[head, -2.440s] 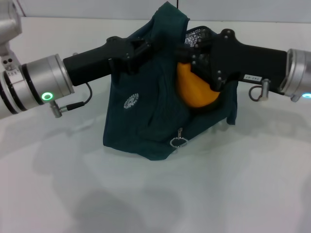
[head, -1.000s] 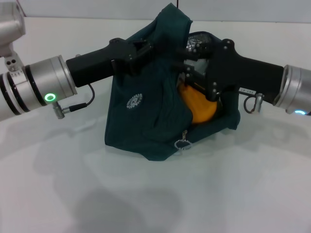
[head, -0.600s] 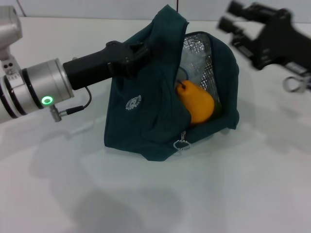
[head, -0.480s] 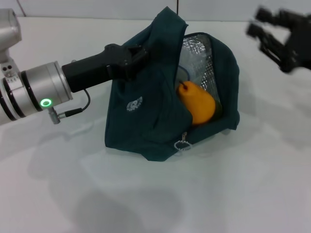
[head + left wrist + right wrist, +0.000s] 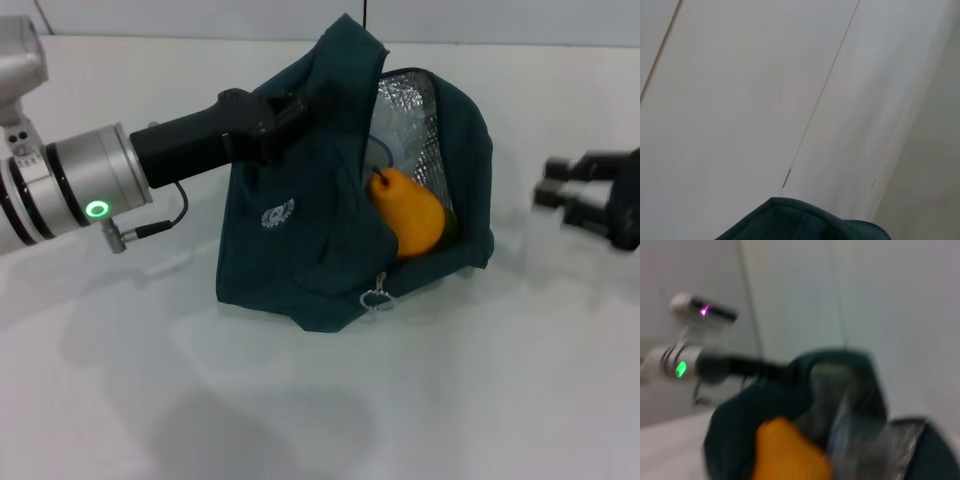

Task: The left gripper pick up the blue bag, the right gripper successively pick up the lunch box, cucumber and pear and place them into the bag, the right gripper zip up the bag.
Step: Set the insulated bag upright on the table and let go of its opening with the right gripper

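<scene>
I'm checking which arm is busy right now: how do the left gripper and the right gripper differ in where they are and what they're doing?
The left gripper is shut on the blue bag, holding its upper edge up; the right gripper is open and holds nothing. The left gripper touches the bag, while the right gripper hangs apart from it, off its right side. Both are black two-finger grippers.
</scene>
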### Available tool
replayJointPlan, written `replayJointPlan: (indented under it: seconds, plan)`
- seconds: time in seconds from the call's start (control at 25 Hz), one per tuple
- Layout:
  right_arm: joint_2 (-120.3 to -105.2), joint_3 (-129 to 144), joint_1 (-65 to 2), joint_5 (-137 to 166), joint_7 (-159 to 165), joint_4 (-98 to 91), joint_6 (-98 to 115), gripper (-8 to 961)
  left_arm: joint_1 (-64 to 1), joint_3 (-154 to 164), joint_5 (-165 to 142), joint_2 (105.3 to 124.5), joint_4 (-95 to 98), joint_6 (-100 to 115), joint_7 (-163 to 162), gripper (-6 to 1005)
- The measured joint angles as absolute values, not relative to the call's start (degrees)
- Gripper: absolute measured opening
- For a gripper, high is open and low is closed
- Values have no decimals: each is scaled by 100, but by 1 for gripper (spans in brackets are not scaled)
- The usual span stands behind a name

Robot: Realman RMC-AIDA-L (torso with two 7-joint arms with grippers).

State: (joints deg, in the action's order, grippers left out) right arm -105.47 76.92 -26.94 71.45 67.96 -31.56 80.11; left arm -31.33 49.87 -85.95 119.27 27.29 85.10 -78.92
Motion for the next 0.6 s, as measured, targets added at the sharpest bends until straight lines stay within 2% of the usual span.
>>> replayJointPlan:
  seconds: [0.2, 0.32, 0.36, 0.4, 0.6]
  plan:
    - [-10706, 7684, -3054, 8361, 7388, -3190, 7949, 306, -3137, 4994, -8597, 11931, 2729, 8501, -7893, 46]
    - [-10852, 7681, -3134, 8664, 7436, -3274, 7776, 440, -3138, 5003, -8597, 11933, 2728, 8498, -7892, 46]
    - [-10979, 7682, -3146, 8830, 7424, -3400, 7574, 485, -3138, 5006, -8597, 11934, 2729, 8498, -7893, 46]
    - [-10979, 7682, -3146, 8830, 7424, -3400, 7574, 508, -3138, 5009, -8597, 11935, 2729, 8498, -7892, 46]
    - [-11314, 7689, -3307, 9440, 7431, -3538, 7016, 625, -3116, 5010, -8597, 11942, 2730, 8498, -7837, 46]
